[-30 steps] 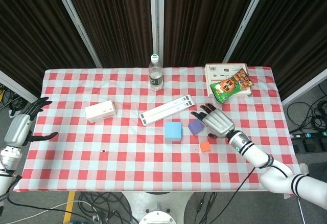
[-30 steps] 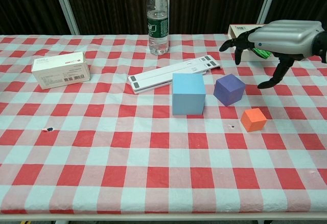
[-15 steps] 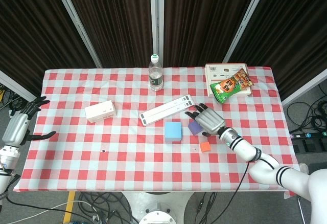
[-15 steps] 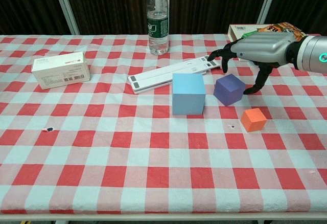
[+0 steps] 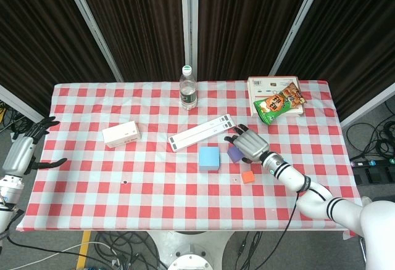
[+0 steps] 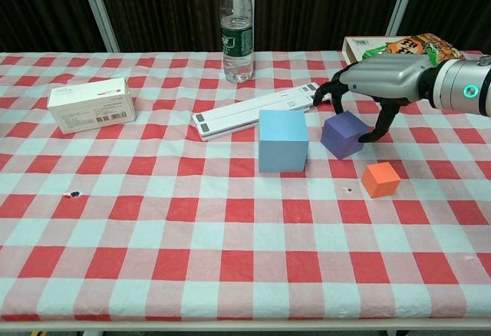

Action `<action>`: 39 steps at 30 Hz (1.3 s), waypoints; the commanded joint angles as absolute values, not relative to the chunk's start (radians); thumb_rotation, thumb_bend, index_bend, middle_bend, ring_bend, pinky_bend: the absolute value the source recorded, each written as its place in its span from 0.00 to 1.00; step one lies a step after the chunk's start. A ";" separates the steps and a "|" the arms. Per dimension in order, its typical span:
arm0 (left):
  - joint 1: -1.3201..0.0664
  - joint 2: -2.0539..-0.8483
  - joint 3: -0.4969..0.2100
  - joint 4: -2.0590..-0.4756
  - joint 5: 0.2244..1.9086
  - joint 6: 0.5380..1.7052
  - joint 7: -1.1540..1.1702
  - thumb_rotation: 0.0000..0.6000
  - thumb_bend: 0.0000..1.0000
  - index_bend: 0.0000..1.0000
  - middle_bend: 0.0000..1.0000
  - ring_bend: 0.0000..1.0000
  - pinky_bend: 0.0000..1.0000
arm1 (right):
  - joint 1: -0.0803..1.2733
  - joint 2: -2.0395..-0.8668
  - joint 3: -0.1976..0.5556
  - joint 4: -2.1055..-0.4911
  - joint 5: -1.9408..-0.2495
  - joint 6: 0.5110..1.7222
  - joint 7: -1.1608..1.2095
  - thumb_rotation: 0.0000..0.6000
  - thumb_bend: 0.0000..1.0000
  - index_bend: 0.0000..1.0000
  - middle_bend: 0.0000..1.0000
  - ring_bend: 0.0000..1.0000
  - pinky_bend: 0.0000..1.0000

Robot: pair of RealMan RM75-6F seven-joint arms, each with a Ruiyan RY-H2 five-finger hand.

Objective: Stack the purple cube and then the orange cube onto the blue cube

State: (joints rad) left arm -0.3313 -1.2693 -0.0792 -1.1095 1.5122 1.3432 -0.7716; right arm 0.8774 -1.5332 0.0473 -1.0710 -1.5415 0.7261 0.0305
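The purple cube [image 5: 234, 153] [image 6: 343, 135] sits on the checked cloth just right of the larger blue cube [image 5: 209, 158] [image 6: 282, 140]. The small orange cube [image 5: 248, 177] [image 6: 381, 179] lies in front of it, toward the right. My right hand [image 5: 251, 145] [image 6: 383, 83] arches over the purple cube, its fingers curled down behind the cube and its thumb at the cube's right side. I cannot tell if it touches; the cube rests on the table. My left hand [image 5: 21, 153] hangs with fingers spread off the table's left edge, holding nothing.
A water bottle [image 5: 187, 88] [image 6: 236, 25] stands at the back centre. A long white flat device [image 5: 202, 132] [image 6: 253, 111] lies just behind the cubes. A white carton [image 5: 121, 134] [image 6: 92, 104] sits at left. A snack bag [image 5: 279, 103] lies on a box at the back right.
My right hand has moved left and down from beside the purple cube until its fingers curl around it. The cubes and my left hand have stayed put.
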 commanded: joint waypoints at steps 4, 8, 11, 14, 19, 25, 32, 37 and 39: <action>-0.330 -1.271 -0.078 -1.104 1.513 1.344 -0.779 1.00 0.08 0.24 0.22 0.16 0.29 | 0.877 -1.534 0.041 -1.065 -1.549 0.752 0.043 1.00 0.15 0.25 0.41 0.14 0.10; -0.329 -1.270 -0.078 -1.105 1.514 1.347 -0.781 1.00 0.08 0.24 0.22 0.16 0.29 | 0.878 -1.523 0.041 -1.073 -1.547 0.760 0.048 1.00 0.15 0.27 0.43 0.15 0.10; -0.330 -1.268 -0.079 -1.109 1.515 1.348 -0.779 1.00 0.08 0.24 0.22 0.16 0.29 | 0.878 -1.504 0.046 -1.092 -1.546 0.775 0.049 1.00 0.15 0.27 0.43 0.15 0.10; -0.330 -1.265 -0.078 -1.113 1.515 1.348 -0.777 1.00 0.08 0.24 0.22 0.16 0.29 | 0.880 -1.466 0.064 -1.135 -1.541 0.800 0.050 1.00 0.15 0.28 0.43 0.15 0.10; -0.331 -1.264 -0.080 -1.118 1.514 1.347 -0.772 1.00 0.08 0.24 0.22 0.16 0.29 | 0.888 -1.362 0.100 -1.245 -1.523 0.818 0.023 1.00 0.15 0.29 0.44 0.15 0.10; -0.331 -1.267 -0.083 -1.115 1.509 1.345 -0.775 1.00 0.08 0.24 0.22 0.16 0.29 | 0.871 -1.257 0.164 -1.475 -1.362 0.811 -0.126 1.00 0.16 0.29 0.44 0.17 0.10; -0.332 -1.262 -0.080 -1.114 1.514 1.345 -0.783 1.00 0.08 0.24 0.22 0.16 0.29 | 0.841 -1.327 0.199 -1.653 -1.138 0.943 -0.433 1.00 0.19 0.31 0.45 0.18 0.10; -0.333 -1.261 -0.080 -1.112 1.517 1.347 -0.794 1.00 0.08 0.24 0.22 0.16 0.29 | 0.853 -1.399 0.212 -1.737 -0.947 1.021 -0.607 1.00 0.19 0.31 0.45 0.18 0.10; -0.333 -1.261 -0.079 -1.109 1.518 1.346 -0.797 1.00 0.08 0.24 0.22 0.16 0.29 | 0.862 -1.422 0.215 -1.758 -0.891 1.051 -0.662 1.00 0.20 0.31 0.45 0.18 0.09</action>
State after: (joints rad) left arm -0.3325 -1.2613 -0.0788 -1.1094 1.5176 1.3462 -0.7964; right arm 0.8546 -1.3708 0.1990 -1.6946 -0.9863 0.9858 -0.5622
